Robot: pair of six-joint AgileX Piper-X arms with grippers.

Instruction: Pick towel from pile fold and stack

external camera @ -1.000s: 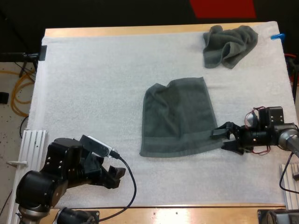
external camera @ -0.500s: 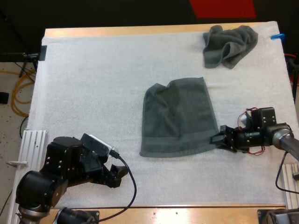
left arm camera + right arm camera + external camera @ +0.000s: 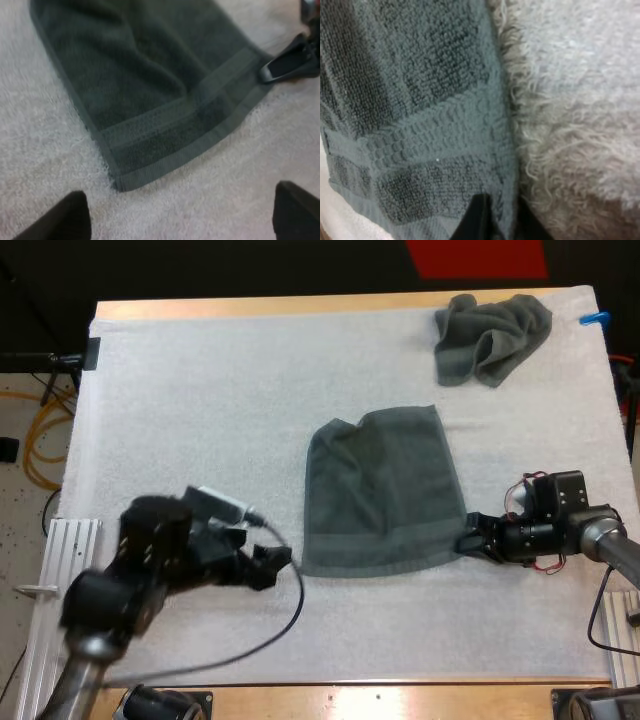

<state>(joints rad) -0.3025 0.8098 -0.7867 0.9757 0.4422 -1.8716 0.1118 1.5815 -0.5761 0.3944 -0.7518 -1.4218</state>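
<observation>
High view: the spread towel (image 3: 380, 495) lies flat on the fluffy white mat (image 3: 200, 420), one near corner pinched between the fingers of the right gripper (image 3: 472, 543), the other just ahead of the left gripper (image 3: 272, 565), whose fingers stand apart and clear. I judge the left should close squarely on the flat woven hem band, since limp terry lifted unevenly would skew the fold.

We see a white fleecy mat (image 3: 200, 420) covering most of a wooden table (image 3: 260, 307), whose bare wood shows along the far and near edges. A ribbed metal rail (image 3: 62, 552) lies beside the near left corner, another (image 3: 622, 650) at the near right. Orange cables (image 3: 38, 440) loop on the speckled floor (image 3: 20, 525) left of the table.
</observation>
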